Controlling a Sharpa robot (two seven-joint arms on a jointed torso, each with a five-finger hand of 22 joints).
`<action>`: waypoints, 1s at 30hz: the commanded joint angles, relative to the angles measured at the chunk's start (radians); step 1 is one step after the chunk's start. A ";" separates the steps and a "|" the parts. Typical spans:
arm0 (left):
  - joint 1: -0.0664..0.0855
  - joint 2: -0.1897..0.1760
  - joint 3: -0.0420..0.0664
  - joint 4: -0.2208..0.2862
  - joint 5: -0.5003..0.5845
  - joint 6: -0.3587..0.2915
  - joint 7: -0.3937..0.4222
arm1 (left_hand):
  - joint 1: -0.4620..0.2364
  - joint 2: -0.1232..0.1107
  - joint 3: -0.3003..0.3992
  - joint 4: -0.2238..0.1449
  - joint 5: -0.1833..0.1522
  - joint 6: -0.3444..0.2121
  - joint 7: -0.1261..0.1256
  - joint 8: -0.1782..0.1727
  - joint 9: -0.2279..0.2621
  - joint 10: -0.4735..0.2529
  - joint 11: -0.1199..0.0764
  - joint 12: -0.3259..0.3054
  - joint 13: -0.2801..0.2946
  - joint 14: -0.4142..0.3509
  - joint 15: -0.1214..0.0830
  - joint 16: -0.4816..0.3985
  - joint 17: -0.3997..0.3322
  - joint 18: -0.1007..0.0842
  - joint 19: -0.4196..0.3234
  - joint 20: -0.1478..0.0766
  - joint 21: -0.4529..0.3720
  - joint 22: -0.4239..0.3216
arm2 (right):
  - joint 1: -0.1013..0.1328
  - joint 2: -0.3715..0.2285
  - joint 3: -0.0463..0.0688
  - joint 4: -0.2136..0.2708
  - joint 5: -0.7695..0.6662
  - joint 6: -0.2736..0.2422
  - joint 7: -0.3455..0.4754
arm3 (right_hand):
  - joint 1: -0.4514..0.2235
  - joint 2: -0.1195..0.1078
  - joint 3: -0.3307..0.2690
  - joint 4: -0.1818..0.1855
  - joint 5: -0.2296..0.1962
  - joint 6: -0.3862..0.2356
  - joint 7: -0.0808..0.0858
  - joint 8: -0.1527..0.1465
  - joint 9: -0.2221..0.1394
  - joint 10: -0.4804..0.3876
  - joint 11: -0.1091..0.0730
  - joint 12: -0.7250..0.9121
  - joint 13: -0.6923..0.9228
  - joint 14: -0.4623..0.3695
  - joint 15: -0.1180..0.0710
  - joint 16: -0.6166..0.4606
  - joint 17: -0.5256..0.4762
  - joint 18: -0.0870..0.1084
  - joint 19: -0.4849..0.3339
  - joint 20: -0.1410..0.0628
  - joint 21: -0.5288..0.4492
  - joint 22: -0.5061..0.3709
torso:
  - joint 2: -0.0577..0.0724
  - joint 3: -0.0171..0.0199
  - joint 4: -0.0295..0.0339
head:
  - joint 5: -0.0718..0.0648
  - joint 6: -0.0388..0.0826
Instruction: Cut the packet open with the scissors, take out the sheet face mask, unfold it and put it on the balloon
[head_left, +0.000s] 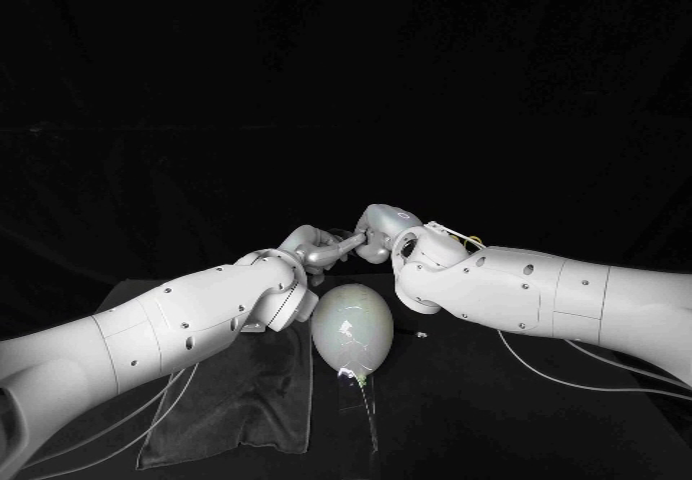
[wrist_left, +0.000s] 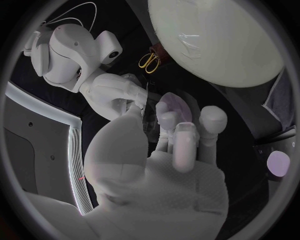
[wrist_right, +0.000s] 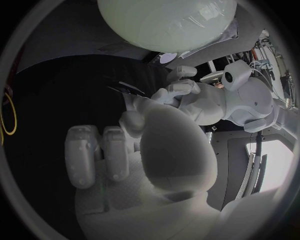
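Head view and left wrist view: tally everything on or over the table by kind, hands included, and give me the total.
Balloon: 1
Scissors: 1
Dark cloth: 1
Thin clear piece pinched between both hands, packet or mask unclear: 1
Hands, left hand and right hand: 2
Total: 6

The head view looks down on the bench (head_left: 476, 430) from high on the robot's own side, set well back. Each wrist view sits close behind its own hand and faces out along the fingers: the left hand (wrist_left: 169, 165) and the right hand (wrist_right: 150, 150). All three views share the balloon (head_left: 355, 325) and the spot where both hands meet.
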 joint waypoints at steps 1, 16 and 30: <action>0.003 0.003 0.001 -0.002 -0.031 0.014 -0.027 | 0.025 0.009 0.011 0.000 -0.001 0.002 -0.010 0.007 0.004 0.015 -0.003 0.010 0.011 0.065 -0.009 0.012 0.144 -0.015 0.010 -0.001 0.012 0.016 | 0.000 -0.004 0.001 0.008 -0.032 -0.008 -0.005 | 0.017 0.005 0.009 -0.002 0.003 0.004 -0.005 0.026 0.057 0.033 -0.028 0.005 0.002 0.106 -0.007 0.003 0.263 -0.019 0.080 -0.003 0.007 0.238 | 0.001 0.0000 0.0005 | 0.000 0.000; 0.005 -0.002 0.001 -0.008 -0.042 0.021 -0.036 | 0.064 0.064 0.038 -0.001 -0.001 0.019 -0.026 0.011 0.006 0.043 -0.018 0.023 0.024 0.077 -0.024 0.026 0.172 -0.022 0.037 -0.008 0.042 0.059 | 0.000 -0.011 0.001 0.011 -0.037 0.001 -0.007 | 0.017 0.004 0.011 -0.003 0.003 0.004 -0.005 0.028 0.057 0.035 -0.028 0.006 0.003 0.106 -0.007 0.003 0.263 -0.020 0.083 -0.003 0.011 0.241 | 0.000 -0.0008 0.0010 | -0.001 -0.004; 0.009 -0.014 0.001 -0.004 -0.009 0.056 -0.021 | 0.116 0.113 0.092 -0.003 0.003 -0.071 0.017 -0.088 -0.045 -0.182 0.021 -0.222 -0.276 -0.011 0.008 -0.093 -0.033 0.017 -0.129 0.000 -0.082 -0.138 | 0.000 -0.011 0.001 -0.002 -0.028 0.004 -0.008 | 0.016 0.004 0.014 -0.004 0.003 0.004 -0.005 0.030 0.058 0.037 -0.028 0.009 0.005 0.106 -0.007 0.003 0.263 -0.021 0.084 -0.003 0.012 0.242 | 0.000 -0.0006 0.0011 | -0.004 -0.008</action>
